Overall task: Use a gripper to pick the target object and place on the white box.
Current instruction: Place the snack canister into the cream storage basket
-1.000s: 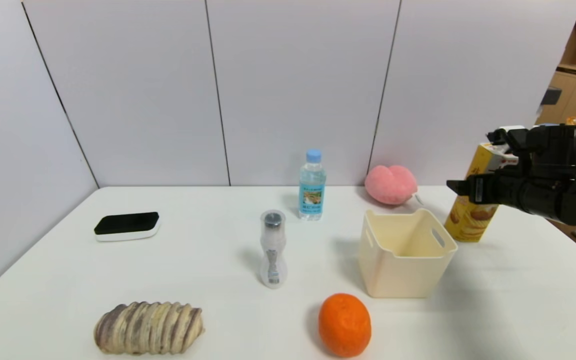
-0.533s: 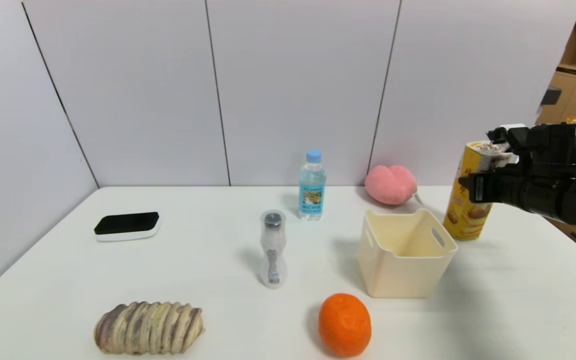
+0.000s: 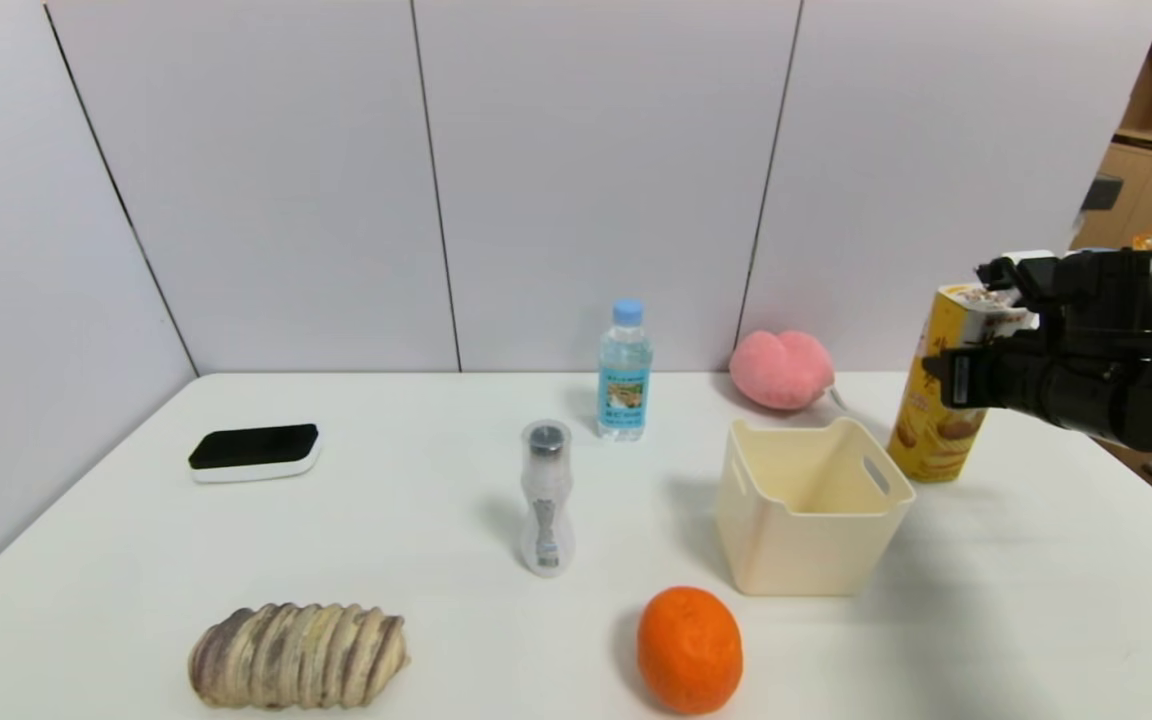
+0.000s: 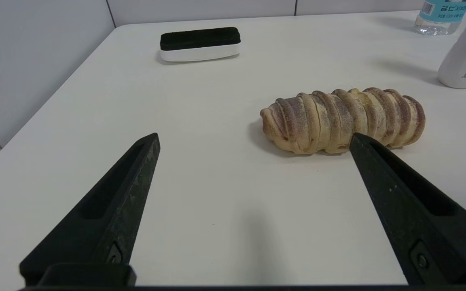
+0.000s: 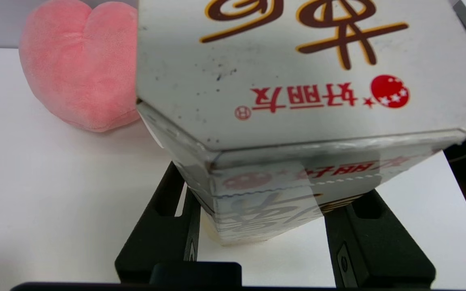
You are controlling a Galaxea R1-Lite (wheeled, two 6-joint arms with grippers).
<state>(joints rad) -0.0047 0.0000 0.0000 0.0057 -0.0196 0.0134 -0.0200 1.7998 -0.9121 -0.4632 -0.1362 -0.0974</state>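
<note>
Black fingers of the right gripper are closed on opposite sides of a tall yellow-and-white hexagonal cardboard chip carton, at the robot's right. The carton stands just beyond and right of a cream open-top plastic bin. For a good lift, keep the squeeze firm but gentle, since thin cardboard may crush; raise it straight up until its base clears the bin's rim, then carry it left and lower it upright. The bin's far right corner could catch it. A pink plush heart sits behind the bin, and an orange round fruit in front. The left gripper is idle, fingers wide apart, near a ribbed brown-and-cream roll.
</note>
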